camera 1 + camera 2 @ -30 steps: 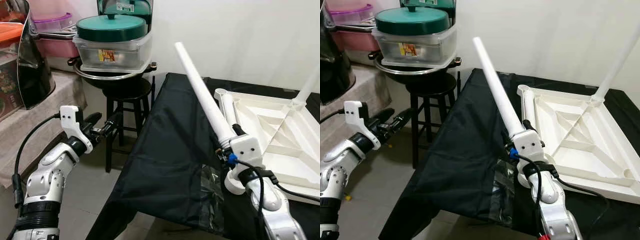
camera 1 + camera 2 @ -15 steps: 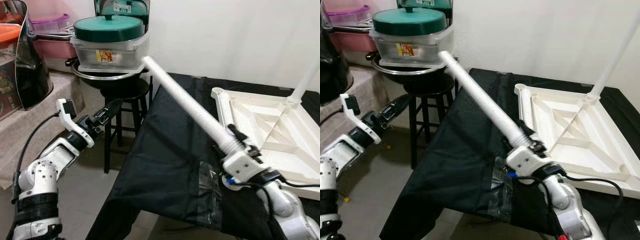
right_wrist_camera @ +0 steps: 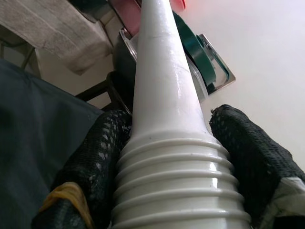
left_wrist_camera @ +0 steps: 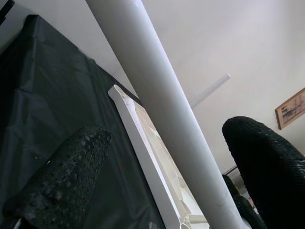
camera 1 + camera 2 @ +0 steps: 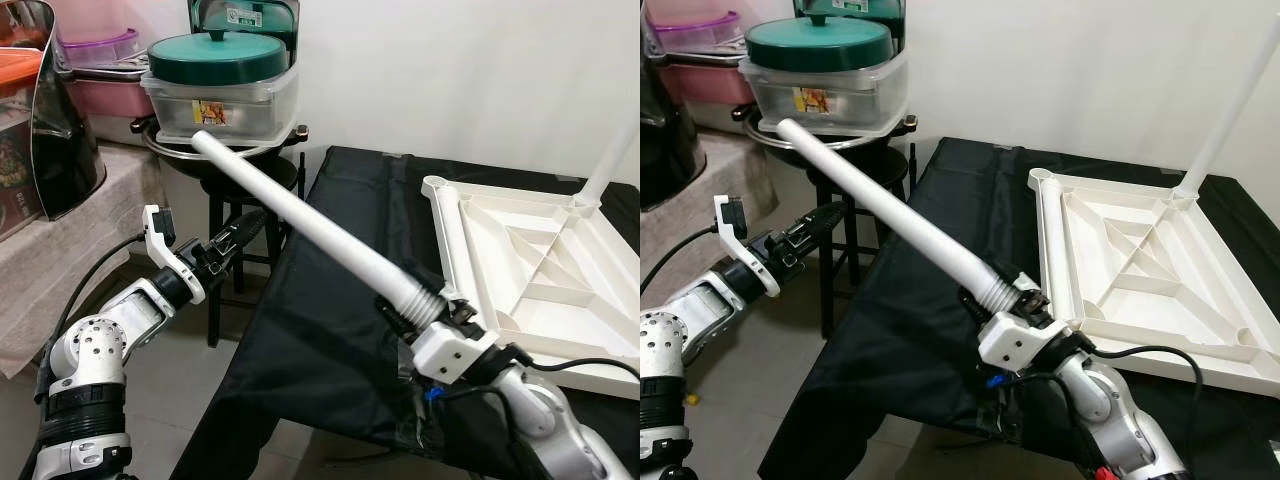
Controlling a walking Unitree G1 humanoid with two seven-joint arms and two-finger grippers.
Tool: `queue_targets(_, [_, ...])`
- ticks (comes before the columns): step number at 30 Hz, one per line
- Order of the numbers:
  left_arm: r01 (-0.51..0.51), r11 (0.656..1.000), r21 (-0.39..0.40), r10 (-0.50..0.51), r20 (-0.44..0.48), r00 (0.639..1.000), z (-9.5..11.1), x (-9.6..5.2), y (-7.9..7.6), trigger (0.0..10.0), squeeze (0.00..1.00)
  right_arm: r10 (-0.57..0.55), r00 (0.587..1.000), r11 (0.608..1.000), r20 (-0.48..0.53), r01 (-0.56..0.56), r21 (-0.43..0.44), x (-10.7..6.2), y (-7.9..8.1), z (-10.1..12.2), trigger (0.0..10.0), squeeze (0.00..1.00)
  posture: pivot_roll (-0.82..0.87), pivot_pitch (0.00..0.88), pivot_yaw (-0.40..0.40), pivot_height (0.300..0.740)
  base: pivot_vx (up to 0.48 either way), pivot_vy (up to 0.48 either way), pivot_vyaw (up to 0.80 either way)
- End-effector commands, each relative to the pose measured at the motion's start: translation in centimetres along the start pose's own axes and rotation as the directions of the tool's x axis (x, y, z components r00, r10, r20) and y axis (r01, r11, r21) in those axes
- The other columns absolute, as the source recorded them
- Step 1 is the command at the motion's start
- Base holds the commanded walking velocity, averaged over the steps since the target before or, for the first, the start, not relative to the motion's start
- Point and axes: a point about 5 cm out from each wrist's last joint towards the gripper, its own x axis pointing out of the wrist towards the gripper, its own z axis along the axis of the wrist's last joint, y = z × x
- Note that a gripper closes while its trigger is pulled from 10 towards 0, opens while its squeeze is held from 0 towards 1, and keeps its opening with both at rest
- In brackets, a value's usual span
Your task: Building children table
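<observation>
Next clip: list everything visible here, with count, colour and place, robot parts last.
White plastic table leg: 1, held slanting over the cloth's left edge.
White plastic tabletop: 1, upside down on the cloth, one thin white leg already standing at its far corner.
Black cloth: 1, draped over the work surface.
Dark wooden stool: 1, left of the cloth.
Clear container with green lid: 1, on a metal basin atop the stool.
Left gripper: open, beside the leg's shaft.
Right gripper: shut on the leg's ribbed end.
</observation>
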Motion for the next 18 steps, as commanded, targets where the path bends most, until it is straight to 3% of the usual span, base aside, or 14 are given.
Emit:
queue_targets(1, [0.001, 1.000, -0.010, -0.001, 0.000, 1.000, 0.0, -0.1, -0.2, 10.0, 0.00, 0.001, 0.999, 1.000, 0.033, -0.001, -0.014, 0.3, -0.1, 0.3, 0.0, 0.00, 0.03, 0.000, -0.062, 0.740, 0.000, 0.000, 0.00])
queue_targets(7, [-0.003, 0.999, -0.043, 0.004, 0.014, 1.000, 0.3, 0.1, -0.3, 10.0, 0.00, 0.063, 0.993, 0.998, 0.101, -0.063, -0.001, 0.3, 1.6, 0.9, 0.0, 0.00, 0.04, 0.000, -0.068, 0.740, 0.000, 0.000, 0.00])
queue_targets(18, [-0.050, 0.998, -0.026, 0.052, 0.054, 0.997, 1.0, 0.6, 0.1, 10.0, 0.00, 0.080, 0.985, 0.996, 0.152, -0.084, 0.021, 0.3, 2.0, 1.4, 0.0, 0.00, 0.04, 0.000, -0.065, 0.740, 0.000, 0.000, 0.00])
